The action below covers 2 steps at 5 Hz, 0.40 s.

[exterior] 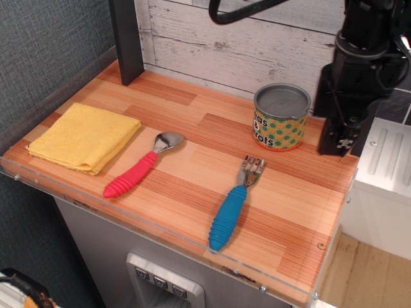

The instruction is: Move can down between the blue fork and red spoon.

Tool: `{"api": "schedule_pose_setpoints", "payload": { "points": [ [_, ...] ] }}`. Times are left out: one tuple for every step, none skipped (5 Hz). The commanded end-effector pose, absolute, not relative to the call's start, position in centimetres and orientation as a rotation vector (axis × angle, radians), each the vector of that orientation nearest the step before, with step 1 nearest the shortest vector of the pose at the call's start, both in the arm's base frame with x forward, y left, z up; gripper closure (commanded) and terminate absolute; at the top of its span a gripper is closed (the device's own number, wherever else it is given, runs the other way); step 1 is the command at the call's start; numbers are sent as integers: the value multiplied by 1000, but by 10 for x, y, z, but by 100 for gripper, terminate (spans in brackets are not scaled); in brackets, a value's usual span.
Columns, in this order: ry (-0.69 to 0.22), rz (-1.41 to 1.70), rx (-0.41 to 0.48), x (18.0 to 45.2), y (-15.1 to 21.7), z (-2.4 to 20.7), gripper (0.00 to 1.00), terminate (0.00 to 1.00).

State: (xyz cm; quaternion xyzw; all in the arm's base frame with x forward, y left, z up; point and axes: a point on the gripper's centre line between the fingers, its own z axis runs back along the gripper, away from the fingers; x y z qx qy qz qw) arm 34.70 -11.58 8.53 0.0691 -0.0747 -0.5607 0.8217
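The can [280,119], a short tin with a grey lid and green and orange dots, stands upright at the back right of the wooden table [192,125]. The red spoon [138,170] lies in front at the middle left. The blue fork [232,206] lies to its right, tines pointing toward the can. A strip of bare wood separates spoon and fork. My gripper [340,142] hangs just right of the can, near the table's right edge, apart from the can and holding nothing. It is seen side-on, so its jaw gap does not show.
A folded yellow cloth [83,136] lies at the left. A dark post [126,38] stands at the back left, and a plank wall [244,45] runs along the back. A clear lip edges the front of the table [160,232].
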Motion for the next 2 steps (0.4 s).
{"api": "schedule_pose_setpoints", "payload": {
  "points": [
    [-329, -1246, 188, 361, -112, 93, 0, 0],
    [-332, -1215, 180, 369, -106, 88, 0, 0]
  ]
}}
